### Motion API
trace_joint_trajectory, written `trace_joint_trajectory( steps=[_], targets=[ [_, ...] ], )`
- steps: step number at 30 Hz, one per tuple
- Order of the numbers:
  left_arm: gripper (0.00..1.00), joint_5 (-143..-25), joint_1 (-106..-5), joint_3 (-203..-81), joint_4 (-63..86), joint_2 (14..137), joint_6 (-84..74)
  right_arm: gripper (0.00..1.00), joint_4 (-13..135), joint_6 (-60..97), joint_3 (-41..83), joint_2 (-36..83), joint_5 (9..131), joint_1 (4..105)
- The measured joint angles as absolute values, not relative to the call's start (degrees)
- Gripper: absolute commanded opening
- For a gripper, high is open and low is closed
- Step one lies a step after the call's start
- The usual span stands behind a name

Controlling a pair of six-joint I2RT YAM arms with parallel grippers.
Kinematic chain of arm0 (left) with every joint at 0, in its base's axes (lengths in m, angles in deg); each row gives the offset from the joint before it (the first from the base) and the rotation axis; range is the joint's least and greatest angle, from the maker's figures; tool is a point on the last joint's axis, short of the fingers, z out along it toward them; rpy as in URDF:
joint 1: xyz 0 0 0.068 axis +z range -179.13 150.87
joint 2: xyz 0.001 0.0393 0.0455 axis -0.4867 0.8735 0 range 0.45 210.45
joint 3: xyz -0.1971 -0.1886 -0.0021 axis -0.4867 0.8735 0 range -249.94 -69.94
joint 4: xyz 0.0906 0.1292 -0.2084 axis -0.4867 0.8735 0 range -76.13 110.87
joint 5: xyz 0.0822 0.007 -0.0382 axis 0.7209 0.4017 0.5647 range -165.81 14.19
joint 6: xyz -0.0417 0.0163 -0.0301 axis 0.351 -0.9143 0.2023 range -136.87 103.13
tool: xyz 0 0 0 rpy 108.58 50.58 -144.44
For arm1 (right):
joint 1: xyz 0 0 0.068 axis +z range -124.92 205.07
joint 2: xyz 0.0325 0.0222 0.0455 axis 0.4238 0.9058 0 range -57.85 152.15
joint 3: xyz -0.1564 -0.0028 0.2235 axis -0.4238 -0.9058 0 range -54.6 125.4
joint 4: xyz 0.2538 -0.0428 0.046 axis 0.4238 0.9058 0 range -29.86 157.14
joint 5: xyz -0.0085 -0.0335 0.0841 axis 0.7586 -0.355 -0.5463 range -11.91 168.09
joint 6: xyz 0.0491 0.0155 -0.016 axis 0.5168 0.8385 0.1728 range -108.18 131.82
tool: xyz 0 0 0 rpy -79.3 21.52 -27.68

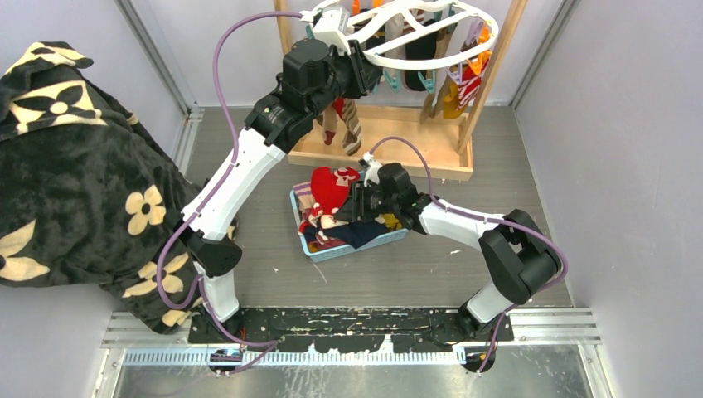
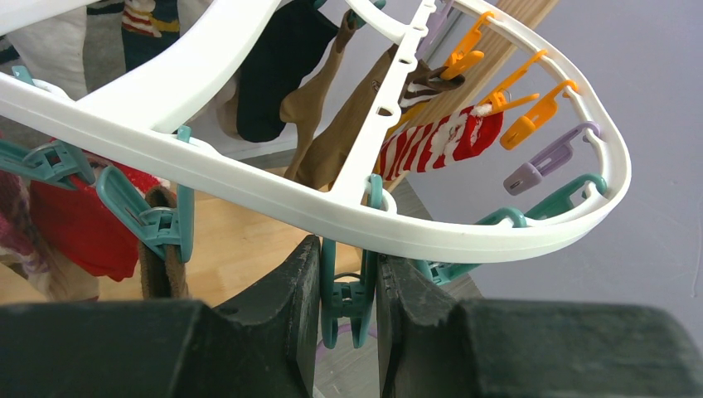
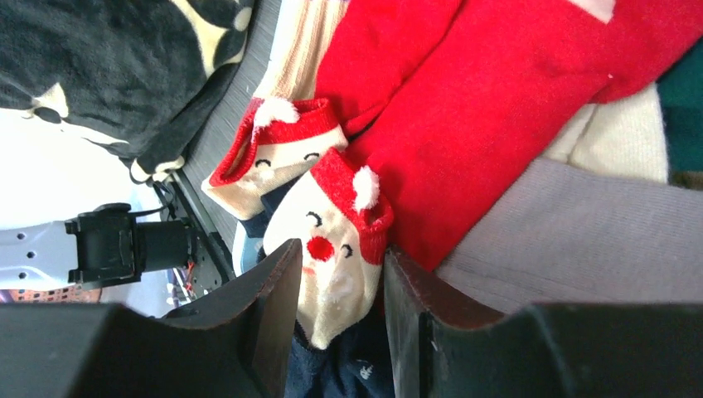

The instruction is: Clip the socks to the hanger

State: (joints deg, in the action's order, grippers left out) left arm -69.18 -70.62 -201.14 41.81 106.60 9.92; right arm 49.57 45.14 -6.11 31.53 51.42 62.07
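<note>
The left jaws are closed on a teal clip (image 2: pixel 346 308) of the hanger (image 2: pixel 249 178), hung at the far edge of the counter (image 1: pixel 273 278). A Santa-face sock (image 3: pixel 332 249) is between the open right jaws in the blue basket (image 1: pixel 356 249), mid-counter.

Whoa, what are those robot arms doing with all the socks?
They are clipping socks onto a hanger. The left claw is up at the hanger, squeezing a teal clip. The right claw is down in the basket, open around a Santa sock on the pile. A few socks already hang from the hanger, like the striped sock.
</note>
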Motion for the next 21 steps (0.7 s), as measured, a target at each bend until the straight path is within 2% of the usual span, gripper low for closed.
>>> trace_joint_trajectory(
  steps=[2, 8, 10, 17, 21],
  targets=[
    [0.15, -69.2, -70.6, -201.1, 41.8, 106.6, 9.9, 0.43, 50.4, 44.9, -6.1, 31.5, 51.4, 62.1],
    [0.15, -69.2, -70.6, -201.1, 41.8, 106.6, 9.9, 0.22, 50.5, 44.9, -6.2, 31.5, 51.2, 62.1],
    [0.15, -69.2, -70.6, -201.1, 41.8, 106.6, 9.9, 0.18, 49.7, 44.9, -6.4, 31.2, 51.4, 62.1],
    [0.15, -69.2, -70.6, -201.1, 41.8, 106.6, 9.9, 0.09, 45.5, 44.3, -7.6, 25.0, 54.1, 62.1],
    [0.15, -69.2, -70.6, -201.1, 41.8, 106.6, 9.9, 0.07, 42.1, 42.8, -8.0, 21.0, 56.2, 62.1]
  ],
)
